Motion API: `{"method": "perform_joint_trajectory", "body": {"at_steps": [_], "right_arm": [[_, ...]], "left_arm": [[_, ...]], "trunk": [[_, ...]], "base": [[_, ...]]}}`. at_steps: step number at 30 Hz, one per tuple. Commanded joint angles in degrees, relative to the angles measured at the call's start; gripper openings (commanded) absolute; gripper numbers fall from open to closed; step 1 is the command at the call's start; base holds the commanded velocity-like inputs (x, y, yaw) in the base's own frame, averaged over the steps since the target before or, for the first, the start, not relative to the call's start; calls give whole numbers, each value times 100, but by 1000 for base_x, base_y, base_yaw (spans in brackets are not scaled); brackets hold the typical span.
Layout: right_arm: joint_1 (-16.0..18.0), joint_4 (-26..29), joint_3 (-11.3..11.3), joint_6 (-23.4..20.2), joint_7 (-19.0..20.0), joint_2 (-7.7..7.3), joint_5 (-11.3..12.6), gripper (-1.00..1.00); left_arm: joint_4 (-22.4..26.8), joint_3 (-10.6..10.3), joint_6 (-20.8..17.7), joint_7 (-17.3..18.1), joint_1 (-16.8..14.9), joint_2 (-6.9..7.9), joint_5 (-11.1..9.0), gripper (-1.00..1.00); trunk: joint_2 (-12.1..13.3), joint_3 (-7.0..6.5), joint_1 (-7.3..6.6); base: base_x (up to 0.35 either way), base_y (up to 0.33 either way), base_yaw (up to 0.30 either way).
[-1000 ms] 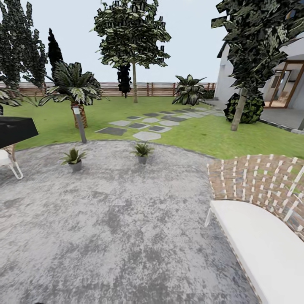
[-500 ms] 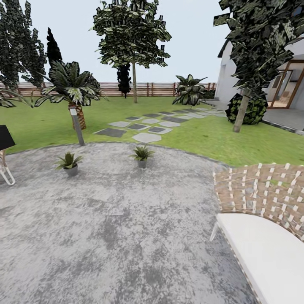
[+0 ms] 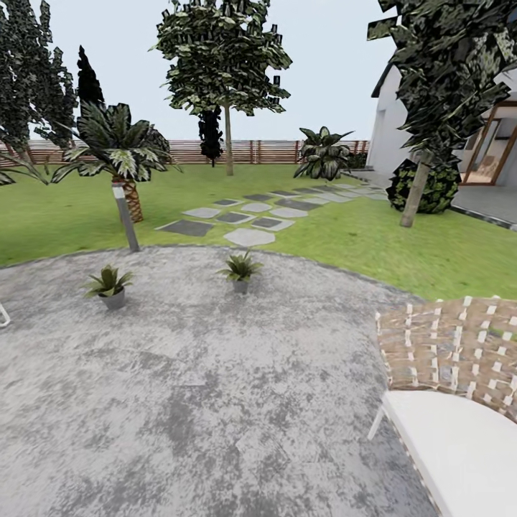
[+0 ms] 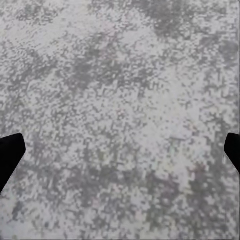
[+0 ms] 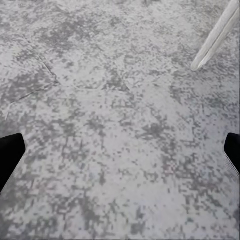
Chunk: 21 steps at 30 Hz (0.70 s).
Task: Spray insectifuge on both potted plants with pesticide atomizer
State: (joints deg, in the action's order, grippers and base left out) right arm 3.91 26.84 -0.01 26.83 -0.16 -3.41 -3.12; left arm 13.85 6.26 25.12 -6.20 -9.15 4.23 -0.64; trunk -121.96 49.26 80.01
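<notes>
Two potted plants stand on the round grey paved area [image 3: 201,388] of the garden: one [image 3: 108,285] at the left, the other [image 3: 240,271] nearer the middle by the lawn's edge. Both are low green rosettes in small grey pots, several steps ahead of me. The pesticide atomizer is out of view. In the left wrist view my left gripper [image 4: 120,155] is open over bare paving, its dark fingertips [image 4: 10,155] far apart. In the right wrist view my right gripper [image 5: 120,157] is open too, with nothing between its fingers.
A woven brown chair [image 3: 452,348] with a white cushion [image 3: 459,452] stands close at the right; its white leg [image 5: 215,40] is in the right wrist view. A grey lamp post [image 3: 126,219], a palm [image 3: 118,143], stepping stones [image 3: 248,235] and a fence [image 3: 273,151] lie beyond.
The camera has moved forward: the black table at the left slid out of the picture, the white chair all but a bit of its leg, and the woven chair shifted lower right. The plants have not moved.
</notes>
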Motion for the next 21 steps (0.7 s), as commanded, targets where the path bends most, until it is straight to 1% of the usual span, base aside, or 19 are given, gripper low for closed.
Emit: {"method": "perform_joint_trajectory", "body": {"at_steps": [1,4,10,21], "right_arm": [[3,-3,0,15,-2,-1,-31,100],[4,-3,1,15,-2,2,-31,100],[4,-4,1,15,-2,7,-31,100],[4,-3,10,15,-1,7,-31,100]], "left_arm": [[-5,6,19,-4,-5,-1,-6,100],[-5,6,19,-4,-4,-1,-6,100],[-5,6,19,-4,-7,-1,-6,100],[-4,6,19,-4,-6,-1,-6,100]], "trunk": [[-2,5,3],[-2,5,3],[-2,5,3],[-2,5,3]], "base": [[339,0,14],[339,0,100],[339,0,217],[339,0,18]]}}
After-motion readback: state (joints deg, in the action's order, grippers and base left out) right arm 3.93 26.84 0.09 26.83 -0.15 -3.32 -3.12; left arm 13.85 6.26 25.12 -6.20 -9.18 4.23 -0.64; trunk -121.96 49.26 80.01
